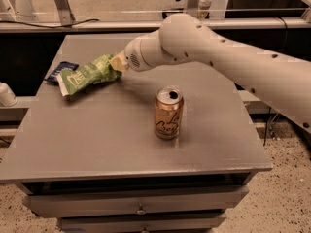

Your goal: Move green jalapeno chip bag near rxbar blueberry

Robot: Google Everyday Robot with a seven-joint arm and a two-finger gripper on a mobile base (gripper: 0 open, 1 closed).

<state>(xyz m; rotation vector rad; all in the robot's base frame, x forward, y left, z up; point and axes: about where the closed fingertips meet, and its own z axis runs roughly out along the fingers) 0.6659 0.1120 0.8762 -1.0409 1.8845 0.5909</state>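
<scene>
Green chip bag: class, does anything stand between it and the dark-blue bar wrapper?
Nothing visible does. The crinkled light-green chip bag, held at one end by the gripper, already overlaps the flat navy-blue bar wrapper in this view. The tan-gold drink can stands apart, nearer the front.

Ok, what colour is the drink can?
The can is tan-gold, camera view. Gripper at the green chip bag.
</scene>
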